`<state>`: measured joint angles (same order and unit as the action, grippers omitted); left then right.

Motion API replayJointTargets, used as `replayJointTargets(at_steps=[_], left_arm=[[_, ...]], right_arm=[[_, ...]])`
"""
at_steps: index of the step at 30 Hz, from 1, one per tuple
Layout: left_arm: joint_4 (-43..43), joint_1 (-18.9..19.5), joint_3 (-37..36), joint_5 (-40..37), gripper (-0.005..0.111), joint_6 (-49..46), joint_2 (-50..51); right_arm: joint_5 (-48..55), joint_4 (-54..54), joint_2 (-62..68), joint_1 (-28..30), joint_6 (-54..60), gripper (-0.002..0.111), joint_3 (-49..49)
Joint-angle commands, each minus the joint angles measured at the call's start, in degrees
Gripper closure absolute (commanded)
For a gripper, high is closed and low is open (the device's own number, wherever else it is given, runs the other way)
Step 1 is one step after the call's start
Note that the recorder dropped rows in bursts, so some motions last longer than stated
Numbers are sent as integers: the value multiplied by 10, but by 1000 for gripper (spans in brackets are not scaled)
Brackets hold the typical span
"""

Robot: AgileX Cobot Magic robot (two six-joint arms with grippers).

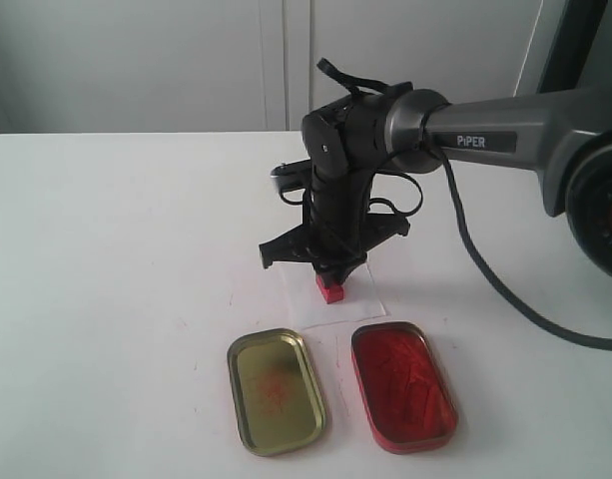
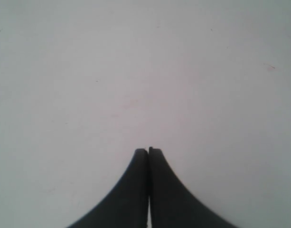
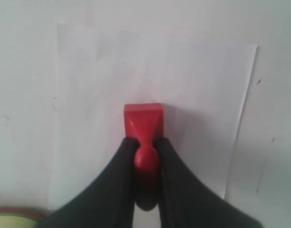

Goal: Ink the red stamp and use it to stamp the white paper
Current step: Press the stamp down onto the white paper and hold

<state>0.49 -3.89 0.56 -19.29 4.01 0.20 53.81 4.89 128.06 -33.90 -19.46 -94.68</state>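
My right gripper (image 1: 332,271) (image 3: 145,145) is shut on the knobbed handle of the red stamp (image 1: 330,289) (image 3: 143,122). The stamp's square base rests on or just above the white paper (image 1: 370,299) (image 3: 192,95), near its middle in the right wrist view. No stamp mark shows on the bare part of the sheet. My left gripper (image 2: 148,151) is shut with nothing between its fingers, over bare white table; it does not appear in the exterior view.
Two open oval tins lie in front of the paper: a gold-coloured one (image 1: 276,389) with faint red smears on the left, and the red-filled ink tin (image 1: 403,384) on the right. A black cable (image 1: 485,269) trails across the table from the right arm.
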Motion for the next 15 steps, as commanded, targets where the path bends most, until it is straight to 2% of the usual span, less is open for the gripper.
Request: replayJointTargets(at_steps=[1,6,11,15], left_arm=[[0,0,-6,-8,107,1,-2],[0,0,-6,-8,107,1,-2],[0,0,-6,-8,107,1,-2],[0,0,-6,-8,107,1,-2]], right_arm=[[-29,-20,74,3,-11,108,28],[-6,34,74,3,-9,108,28],[-22,-21,74,3,-39,108,28],[-25,-18,74,3,-20,108,28]])
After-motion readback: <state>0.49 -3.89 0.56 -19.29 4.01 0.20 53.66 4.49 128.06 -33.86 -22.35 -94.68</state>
